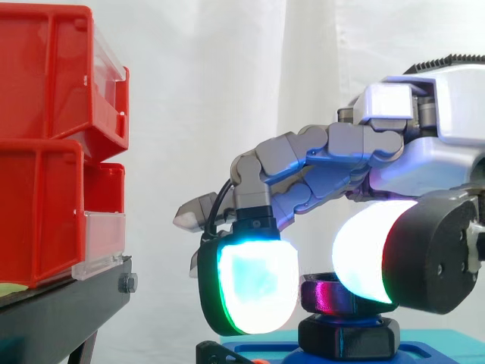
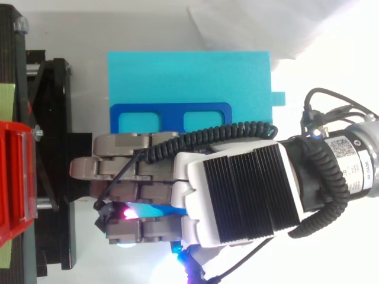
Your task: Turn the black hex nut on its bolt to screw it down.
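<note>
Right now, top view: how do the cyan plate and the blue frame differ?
Colour: the cyan plate is light, the blue frame is dark.
Size: the plate is larger than the frame.
Surface: the plate is solid, while the frame has two rectangular openings with cyan showing through.
Both are flat and run under the robot hand.

Top view: hand (image 2: 237, 195) covers black hex nut (image 1: 327, 297); side view: its bolt hidden, red bins (image 1: 45, 144) cropped at left.

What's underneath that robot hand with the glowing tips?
Under the hand, between its glowing pads, sits the black hex nut, above a blue plate on a cyan base. The bolt's thread is covered.
</note>
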You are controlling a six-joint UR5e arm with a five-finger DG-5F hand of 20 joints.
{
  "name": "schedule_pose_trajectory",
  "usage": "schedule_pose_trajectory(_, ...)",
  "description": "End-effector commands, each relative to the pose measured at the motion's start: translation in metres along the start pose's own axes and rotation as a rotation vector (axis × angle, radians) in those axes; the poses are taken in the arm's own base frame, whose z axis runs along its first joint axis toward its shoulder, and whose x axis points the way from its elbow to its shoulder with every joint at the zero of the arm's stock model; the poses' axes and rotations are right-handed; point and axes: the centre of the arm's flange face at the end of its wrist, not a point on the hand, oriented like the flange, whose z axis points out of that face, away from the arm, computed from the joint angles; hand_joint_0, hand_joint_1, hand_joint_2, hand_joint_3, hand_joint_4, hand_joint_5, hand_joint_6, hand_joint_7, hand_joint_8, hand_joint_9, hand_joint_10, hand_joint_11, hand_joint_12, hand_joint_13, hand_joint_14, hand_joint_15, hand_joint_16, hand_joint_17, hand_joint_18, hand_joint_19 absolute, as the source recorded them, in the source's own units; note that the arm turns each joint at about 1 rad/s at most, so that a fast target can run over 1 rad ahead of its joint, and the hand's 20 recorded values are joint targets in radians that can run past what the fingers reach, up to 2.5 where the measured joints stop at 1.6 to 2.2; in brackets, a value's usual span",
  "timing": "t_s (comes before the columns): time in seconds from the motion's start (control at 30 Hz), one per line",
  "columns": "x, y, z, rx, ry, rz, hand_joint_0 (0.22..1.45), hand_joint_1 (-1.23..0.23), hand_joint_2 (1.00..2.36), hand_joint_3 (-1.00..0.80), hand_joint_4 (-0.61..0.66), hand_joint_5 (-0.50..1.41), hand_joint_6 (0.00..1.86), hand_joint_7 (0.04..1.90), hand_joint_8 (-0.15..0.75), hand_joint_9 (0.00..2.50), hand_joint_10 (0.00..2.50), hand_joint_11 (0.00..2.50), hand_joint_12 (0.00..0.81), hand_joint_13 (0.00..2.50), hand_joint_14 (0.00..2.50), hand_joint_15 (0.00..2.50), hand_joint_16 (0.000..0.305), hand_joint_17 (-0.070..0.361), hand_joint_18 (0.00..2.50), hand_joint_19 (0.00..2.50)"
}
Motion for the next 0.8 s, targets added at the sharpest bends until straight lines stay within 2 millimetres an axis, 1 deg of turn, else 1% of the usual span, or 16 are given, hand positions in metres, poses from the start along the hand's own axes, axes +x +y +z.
schedule_pose_trajectory(0.0,0.001,0.0,0.001,-0.008,-0.009,-0.008,0.53,-0.33,1.0,-0.5,0.26,-0.08,0.5,1.27,0.283,0.52,0.0,0.17,0.338,0.28,0.0,0.07,0.048,0.109,0.18,0.19)
schedule_pose_trajectory(0.07,0.001,0.001,0.002,-0.014,-0.013,-0.013,0.53,-0.33,1.0,-0.5,0.27,-0.08,0.5,1.27,0.283,0.53,0.0,0.18,0.338,0.29,0.0,0.08,0.049,0.11,0.19,0.19)
schedule_pose_trajectory(0.2,-0.001,-0.007,0.0,-0.006,-0.018,-0.034,0.53,-0.33,1.0,-0.5,0.26,-0.09,0.5,1.27,0.284,0.54,0.0,0.19,0.339,0.29,0.0,0.08,0.049,0.11,0.2,0.19)
schedule_pose_trajectory(0.3,-0.002,-0.009,0.0,-0.018,-0.027,-0.036,0.53,-0.33,1.0,-0.5,0.26,-0.09,0.5,1.27,0.285,0.54,0.0,0.19,0.34,0.29,0.0,0.08,0.049,0.11,0.2,0.19)
schedule_pose_trajectory(0.37,-0.001,-0.008,0.0,-0.027,-0.022,-0.036,0.53,-0.31,1.0,-0.5,0.27,-0.09,0.52,1.26,0.287,0.54,0.0,0.19,0.346,0.24,0.0,0.07,0.048,0.108,0.11,0.18)
schedule_pose_trajectory(0.4,-0.001,-0.008,0.0,-0.027,-0.022,-0.036,0.52,-0.3,1.0,-0.5,0.27,-0.09,0.53,1.23,0.288,0.55,0.0,0.2,0.345,0.22,0.0,0.07,0.049,0.109,0.09,0.18)
schedule_pose_trajectory(0.53,-0.001,-0.013,-0.003,-0.026,-0.012,-0.032,0.52,-0.26,1.0,-0.5,0.27,-0.09,0.56,1.21,0.291,0.56,0.0,0.21,0.346,0.2,0.0,0.07,0.049,0.11,0.06,0.18)
schedule_pose_trajectory(0.7,-0.002,-0.021,-0.007,-0.048,-0.006,-0.033,0.52,-0.25,1.0,-0.5,0.27,-0.09,0.56,1.2,0.293,0.56,0.0,0.2,0.346,0.19,0.0,0.06,0.049,0.11,0.06,0.18)
schedule_pose_trajectory(0.77,-0.003,-0.021,-0.006,-0.057,-0.013,-0.035,0.52,-0.25,1.0,-0.5,0.28,-0.09,0.56,1.2,0.293,0.55,0.0,0.2,0.347,0.19,0.0,0.06,0.049,0.11,0.06,0.19)
